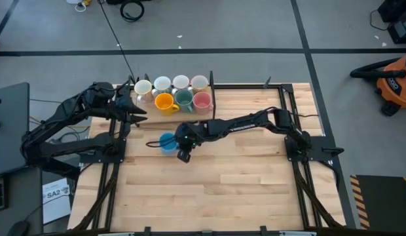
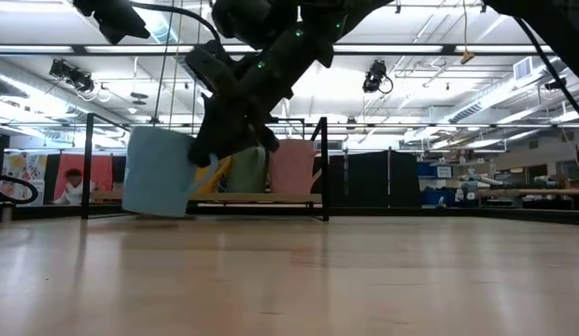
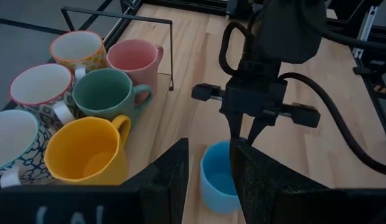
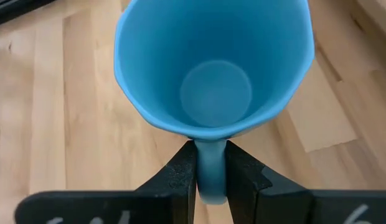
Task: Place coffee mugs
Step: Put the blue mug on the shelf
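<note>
A light blue mug [image 1: 167, 142] is at the table's middle, left of centre, mouth up, with my right gripper [image 1: 182, 143] shut on it. Seven more mugs stand together at the far edge. The front row is orange [image 1: 165, 102], dark green [image 1: 184, 99] and pink [image 1: 202, 100], and the back row holds several white patterned ones [image 1: 162, 83]. My left gripper [image 3: 210, 149] hovers open just left of that group, holding nothing and pointing toward the table's right side. My right gripper pinches the blue mug's side handle [image 4: 210, 177] between its two fingers. The fingers [image 3: 250, 127] slant down onto it from the table's right side. The mug [image 2: 159, 173] is slightly tilted. Whether its base touches the table or hangs just above it, I cannot tell.
A thin black wire frame [image 3: 118, 14] with upright posts [image 1: 212, 88] borders the mug group at the far edge. Bare wooden tabletop [image 1: 216, 190] stretches across the near half. A vacuum cleaner [image 1: 393, 82] stands on the floor beyond the right edge.
</note>
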